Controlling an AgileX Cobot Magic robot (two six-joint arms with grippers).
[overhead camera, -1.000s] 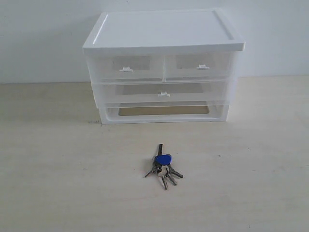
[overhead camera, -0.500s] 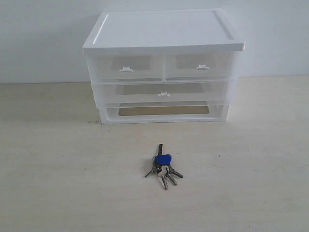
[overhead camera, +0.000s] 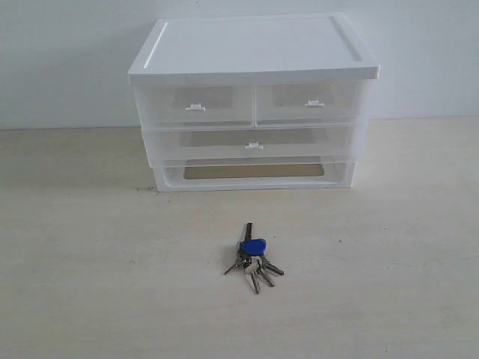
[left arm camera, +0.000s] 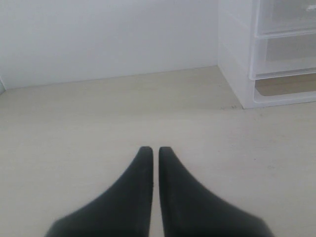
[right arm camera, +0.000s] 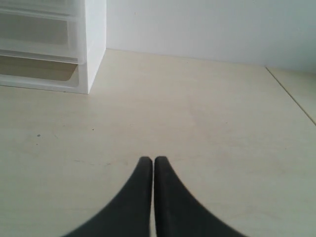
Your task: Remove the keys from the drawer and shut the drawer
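The keys (overhead camera: 253, 259), silver with one blue head, lie on the table in front of the white drawer unit (overhead camera: 253, 52). The wide drawer (overhead camera: 253, 142) with its small white tab handle sits pushed in flush with the unit's front. Neither arm shows in the exterior view. In the left wrist view my left gripper (left arm camera: 155, 150) is shut and empty over bare table, the unit's corner (left arm camera: 237, 74) off to one side. My right gripper (right arm camera: 152, 159) is likewise shut on nothing, with the unit's other corner (right arm camera: 95, 49) ahead.
Two half-width drawers (overhead camera: 196, 105) (overhead camera: 310, 101) sit above the wide one, and a handleless frame-like slot (overhead camera: 254, 172) below it. A white wall stands behind the unit. A seam in the tabletop (right arm camera: 291, 98) runs near the right arm.
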